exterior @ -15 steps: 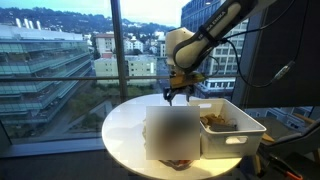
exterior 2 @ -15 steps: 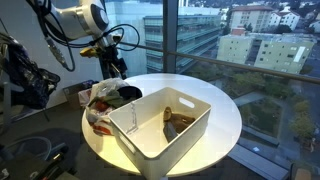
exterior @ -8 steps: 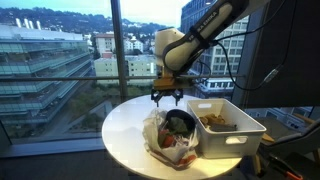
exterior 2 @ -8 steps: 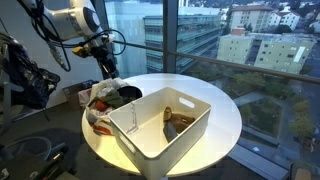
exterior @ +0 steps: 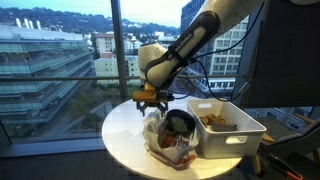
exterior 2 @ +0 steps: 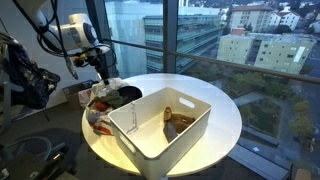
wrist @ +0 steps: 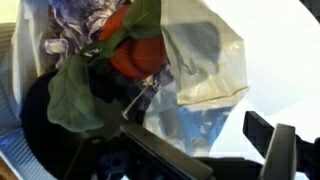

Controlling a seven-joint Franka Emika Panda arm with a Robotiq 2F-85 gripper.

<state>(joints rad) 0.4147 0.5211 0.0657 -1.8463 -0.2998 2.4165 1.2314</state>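
1. The claw (exterior: 150,103) hangs in the air with its jaws spread wide and nothing between them. It touches nothing.
2. Just below the claw, a heap of things lies on the round white bench (exterior: 124,137). In both exterior views the claw stands over the heap's edge that is farther from the white bin (exterior: 236,139).
3. In the wrist view, a crumpled clear plastic bag (wrist: 203,58) lies straight under the claw. A red item (wrist: 136,56) and a green leaf (wrist: 72,97) lie in the bag's open top.
4. A black bowl (exterior: 180,124) sits in the same heap, below the claw and on the side toward the bin. The bag and the red pieces rest against it.
5. The white bin stands on the bench beyond the heap from the claw, just beside the bowl. It is well apart from the claw itself.
6. Brown pieces (exterior: 216,121) lie on the bin's floor. What they are cannot be told.
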